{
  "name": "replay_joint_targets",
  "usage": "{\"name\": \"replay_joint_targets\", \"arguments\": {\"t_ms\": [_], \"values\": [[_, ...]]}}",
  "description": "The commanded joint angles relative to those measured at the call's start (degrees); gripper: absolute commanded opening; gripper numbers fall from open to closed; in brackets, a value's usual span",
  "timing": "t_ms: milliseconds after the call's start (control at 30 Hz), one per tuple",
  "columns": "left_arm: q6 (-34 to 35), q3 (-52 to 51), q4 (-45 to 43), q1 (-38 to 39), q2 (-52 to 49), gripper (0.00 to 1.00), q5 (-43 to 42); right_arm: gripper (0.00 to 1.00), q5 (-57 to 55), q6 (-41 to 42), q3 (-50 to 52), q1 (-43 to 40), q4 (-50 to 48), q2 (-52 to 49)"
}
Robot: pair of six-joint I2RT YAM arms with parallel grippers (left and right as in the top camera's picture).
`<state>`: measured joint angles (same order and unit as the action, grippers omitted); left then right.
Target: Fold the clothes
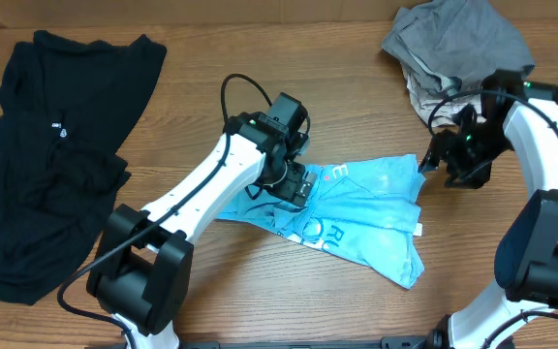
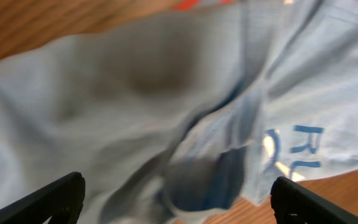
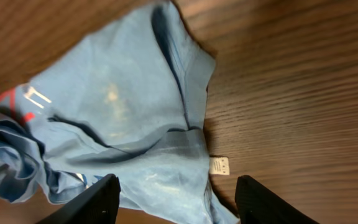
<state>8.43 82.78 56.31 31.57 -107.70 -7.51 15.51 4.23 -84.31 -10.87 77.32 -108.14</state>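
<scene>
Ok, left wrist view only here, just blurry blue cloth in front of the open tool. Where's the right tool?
Observer: The right tool hovers open over the light blue T-shirt's right edge, holding nothing.
Operator: Where on the shirt is my left tool?
Observer: The left tool is over its bunched left end, beside the printed lettering.
Operator: Anything else to fold?
Observer: A black garment lies spread at the table's left; a gray garment is heaped at the far right.
</scene>
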Motion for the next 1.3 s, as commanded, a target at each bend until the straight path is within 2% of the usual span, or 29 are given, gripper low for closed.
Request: {"name": "replay_joint_targets", "arguments": {"t_ms": [0,267,467,700,767,800,933,1100,1267], "values": [[-0.61,4.63,1.95,-4.13,-0.17,0.98,3.82,0.64,3.15,-0.48,6.58,0.35,-2.14,1.46],[-2.51,13.79,7.78,-12.74,-0.17,0.98,3.48,0.64,6.08,0.28,19.19,1.92,-9.99,1.46],[-3.96,14.12,8.44,-15.08,-0.17,0.99,3.87,0.64,6.27,0.28,23.71,1.92,-11.85,1.46],[-4.15,14.12,8.61,-17.44,-0.17,1.00,9.57,0.62,13.84,0.46,31.54,1.92,-21.73,1.46],[-4.15,14.12,8.63,-18.21,-0.17,1.00,11.37,0.53,15.89,0.46,33.18,1.92,-24.44,1.46],[-4.15,14.12,8.63,-18.64,-0.17,1.00,12.20,0.46,16.48,0.48,33.77,1.92,-25.38,1.46],[-4.15,14.12,9.05,-21.29,-0.17,1.00,14.97,0.05,16.74,0.48,34.05,1.90,-26.95,1.46],[-4.13,14.12,10.43,-26.49,-0.17,1.00,16.52,0.04,16.70,0.44,32.74,-1.75,-27.67,1.46],[-4.13,14.12,11.89,-32.41,-0.17,1.00,16.52,0.04,15.93,-0.44,28.06,-8.83,-24.02,1.46]]}}
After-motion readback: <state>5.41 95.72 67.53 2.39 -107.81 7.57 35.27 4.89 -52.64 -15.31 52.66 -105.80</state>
